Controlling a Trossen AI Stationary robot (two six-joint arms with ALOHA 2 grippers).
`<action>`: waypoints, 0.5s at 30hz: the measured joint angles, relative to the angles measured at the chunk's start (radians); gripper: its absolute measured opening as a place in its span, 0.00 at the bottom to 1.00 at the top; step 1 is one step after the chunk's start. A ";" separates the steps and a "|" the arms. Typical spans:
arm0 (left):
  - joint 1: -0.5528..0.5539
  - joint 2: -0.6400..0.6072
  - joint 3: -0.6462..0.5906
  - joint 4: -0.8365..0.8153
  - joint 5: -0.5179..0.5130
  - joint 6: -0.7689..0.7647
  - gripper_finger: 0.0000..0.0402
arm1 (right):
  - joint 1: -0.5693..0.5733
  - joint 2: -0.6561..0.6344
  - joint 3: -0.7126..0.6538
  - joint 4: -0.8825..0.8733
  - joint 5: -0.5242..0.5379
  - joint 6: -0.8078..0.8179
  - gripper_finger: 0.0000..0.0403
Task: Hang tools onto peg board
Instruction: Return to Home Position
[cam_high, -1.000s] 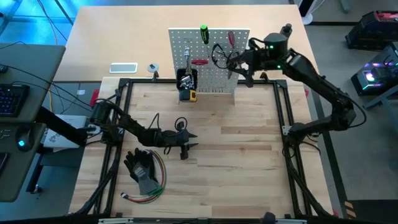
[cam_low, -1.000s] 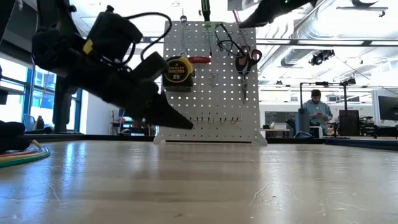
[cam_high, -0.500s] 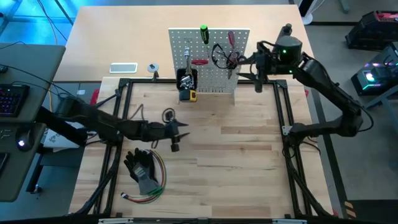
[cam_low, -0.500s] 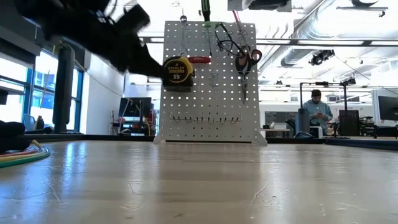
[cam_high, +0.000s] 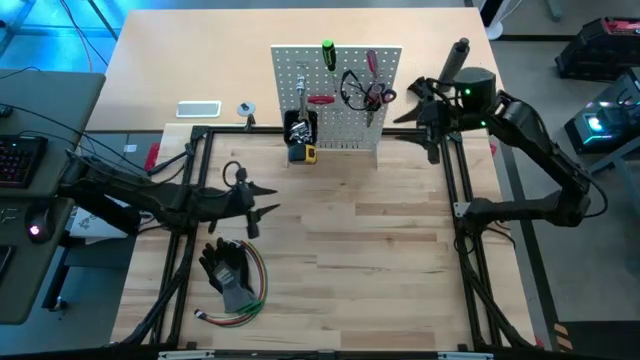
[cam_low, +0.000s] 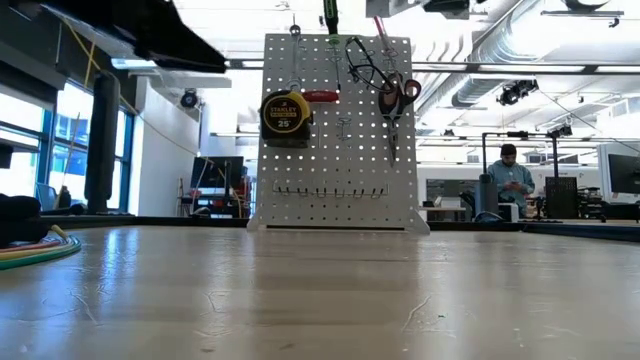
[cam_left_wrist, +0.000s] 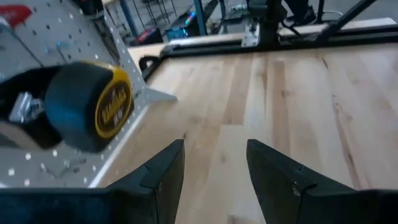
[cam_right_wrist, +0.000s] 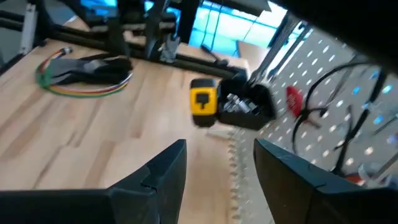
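Peg board: upright at the far edge of the wooden table, holed face towards the arms.
Tape measure: yellow, hung upper left on the board, printed side facing out.
Scissors: red handles up, blades pointing straight down, long axis vertical.
Green screwdriver: at the board's top edge, axis vertical; cut off by the top of the low view.
Goggles: thin black loops hung beside the scissors, touching them.
Black bin: on the board front; holds small silver metal pieces.
Left gripper: over the table's left side, near the black gloves, fingers spread, holding nothing.
Right gripper: just right of the board, apart from it, fingers spread, empty.
Hard to see: in the low view the left arm is only a dark shape at the upper left; the right gripper is out of frame there.
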 joint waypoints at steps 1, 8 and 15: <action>-0.004 -0.017 0.000 -0.030 0.001 -0.016 0.41 | 0.000 -0.007 0.000 -0.023 0.000 0.000 0.45; -0.034 -0.078 0.000 -0.215 0.006 -0.167 0.41 | 0.000 -0.043 0.000 -0.166 -0.001 0.001 0.45; -0.074 -0.066 0.000 -0.330 0.069 -0.315 0.41 | 0.000 -0.045 0.000 -0.300 -0.002 0.031 0.45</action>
